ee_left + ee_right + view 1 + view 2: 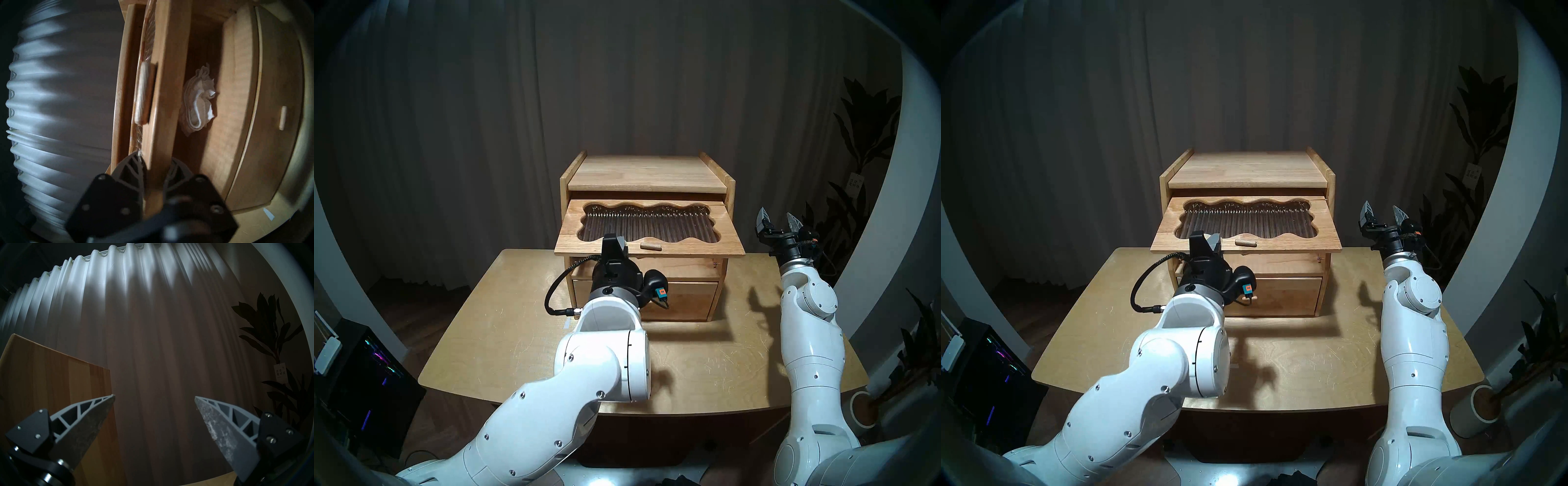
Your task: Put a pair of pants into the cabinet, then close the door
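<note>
Pants [198, 103] perhaps half-hidden behind door [163, 84]

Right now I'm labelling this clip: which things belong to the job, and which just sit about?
Job:
- pair of pants, inside the cabinet
- door, raised about level, its edge between the left claw fingers

Just about:
- drawer, shut
- right claw, open, empty
- plant
- table

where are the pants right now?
Only the left wrist view shows the pants: on the floor of the cabinet compartment, behind the raised door, free of both end effectors.
</note>
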`<move>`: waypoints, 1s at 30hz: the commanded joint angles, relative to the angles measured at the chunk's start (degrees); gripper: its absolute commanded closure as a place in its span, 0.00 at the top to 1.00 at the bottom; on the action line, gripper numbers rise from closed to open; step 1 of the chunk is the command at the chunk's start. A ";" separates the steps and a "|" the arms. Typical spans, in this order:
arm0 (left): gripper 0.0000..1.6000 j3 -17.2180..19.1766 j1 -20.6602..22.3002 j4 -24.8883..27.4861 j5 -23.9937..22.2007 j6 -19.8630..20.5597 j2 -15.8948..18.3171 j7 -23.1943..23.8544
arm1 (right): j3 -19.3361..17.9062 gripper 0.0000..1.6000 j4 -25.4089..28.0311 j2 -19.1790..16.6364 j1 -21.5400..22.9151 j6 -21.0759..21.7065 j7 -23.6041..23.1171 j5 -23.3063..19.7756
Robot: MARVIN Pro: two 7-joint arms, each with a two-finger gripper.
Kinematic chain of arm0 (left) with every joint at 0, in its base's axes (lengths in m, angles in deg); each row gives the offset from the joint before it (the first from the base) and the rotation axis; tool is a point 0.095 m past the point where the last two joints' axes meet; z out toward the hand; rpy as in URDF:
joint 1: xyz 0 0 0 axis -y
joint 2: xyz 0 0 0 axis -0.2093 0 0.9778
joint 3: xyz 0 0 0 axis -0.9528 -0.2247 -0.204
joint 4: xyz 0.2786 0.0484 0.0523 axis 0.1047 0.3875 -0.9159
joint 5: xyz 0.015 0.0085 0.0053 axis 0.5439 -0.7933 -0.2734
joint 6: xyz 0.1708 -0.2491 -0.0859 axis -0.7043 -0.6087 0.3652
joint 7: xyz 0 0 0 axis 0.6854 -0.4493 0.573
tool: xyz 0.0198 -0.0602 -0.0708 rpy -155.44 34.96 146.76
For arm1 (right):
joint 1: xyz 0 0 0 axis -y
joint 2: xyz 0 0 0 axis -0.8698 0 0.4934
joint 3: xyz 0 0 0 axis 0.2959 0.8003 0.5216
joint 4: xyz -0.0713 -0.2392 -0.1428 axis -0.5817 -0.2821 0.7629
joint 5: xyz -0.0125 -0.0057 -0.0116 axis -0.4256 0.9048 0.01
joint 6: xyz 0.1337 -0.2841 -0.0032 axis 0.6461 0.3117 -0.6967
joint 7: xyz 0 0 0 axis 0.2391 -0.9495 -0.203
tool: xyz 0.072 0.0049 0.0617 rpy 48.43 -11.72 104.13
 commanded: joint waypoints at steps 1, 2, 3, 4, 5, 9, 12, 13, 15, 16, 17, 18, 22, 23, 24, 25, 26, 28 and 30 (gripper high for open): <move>1.00 1.34 -5.65 4.77 -5.98 -1.40 4.76 4.65 | 0.04 1.00 1.19 -0.17 0.54 -0.54 -0.08 0.04; 1.00 2.35 -6.38 5.60 -7.18 -1.38 5.73 4.30 | 0.05 1.00 1.21 -0.17 0.53 -0.56 -0.07 0.03; 1.00 3.17 -6.83 6.09 -7.61 -1.01 6.26 4.42 | 0.06 1.00 1.21 -0.18 0.52 -0.56 -0.06 0.03; 1.00 4.27 -7.56 6.27 -6.84 0.40 6.62 2.36 | 0.07 1.00 1.22 -0.19 0.51 -0.57 -0.05 0.02; 1.00 4.57 -7.78 6.45 -7.44 0.18 6.81 2.20 | 0.08 1.00 1.23 -0.19 0.51 -0.57 -0.04 0.01; 1.00 5.76 -9.00 6.88 -9.55 -0.71 7.22 0.62 | 0.12 1.00 1.27 -0.22 0.47 -0.61 0.01 -0.01; 1.00 6.24 -9.55 6.94 -10.66 -1.17 7.37 -0.54 | 0.15 1.00 1.28 -0.24 0.45 -0.62 0.04 -0.03; 1.00 6.33 -9.65 6.94 -10.91 -1.26 7.42 -0.81 | 0.16 1.00 1.29 -0.25 0.45 -0.63 0.05 -0.04; 1.00 11.34 -10.09 7.64 -17.16 -1.56 6.38 -1.93 | 0.18 1.00 1.20 -0.29 0.49 -0.59 0.04 -0.08; 1.00 13.09 -9.31 7.61 -17.65 -0.67 5.79 -1.20 | 0.19 1.00 1.13 -0.31 0.52 -0.55 0.04 -0.11; 1.00 12.19 -7.59 7.44 -17.52 1.06 6.12 -1.71 | 0.20 1.00 1.07 -0.33 0.55 -0.51 0.05 -0.13; 1.00 14.74 -7.91 8.05 -18.22 -0.96 5.46 -2.08 | 0.21 1.00 0.99 -0.35 0.57 -0.46 0.06 -0.15; 1.00 17.14 -4.63 7.84 -20.91 0.20 5.70 -2.94 | 0.26 1.00 0.83 -0.41 0.60 -0.39 0.09 -0.23; 1.00 17.78 -3.85 7.69 -21.23 0.50 5.68 -3.31 | 0.27 1.00 0.80 -0.43 0.60 -0.38 0.10 -0.24; 1.00 19.10 -3.03 7.58 -21.36 0.21 5.94 -3.83 | 0.28 1.00 0.75 -0.45 0.61 -0.38 0.11 -0.26; 1.00 19.10 -3.03 7.58 -21.36 0.21 5.94 -3.83 | 0.28 1.00 0.75 -0.45 0.61 -0.38 0.11 -0.26; 1.00 19.77 -2.42 7.96 -22.19 1.08 5.68 -4.69 | 0.31 1.00 0.66 -0.48 0.62 -0.36 0.13 -0.31; 1.00 22.79 -0.58 7.88 -23.28 1.00 5.58 -4.83 | 0.34 1.00 0.58 -0.52 0.63 -0.35 0.14 -0.35; 1.00 23.75 -0.34 8.14 -23.83 1.46 5.69 -5.48 | 0.37 1.00 0.50 -0.57 0.65 -0.34 0.16 -0.38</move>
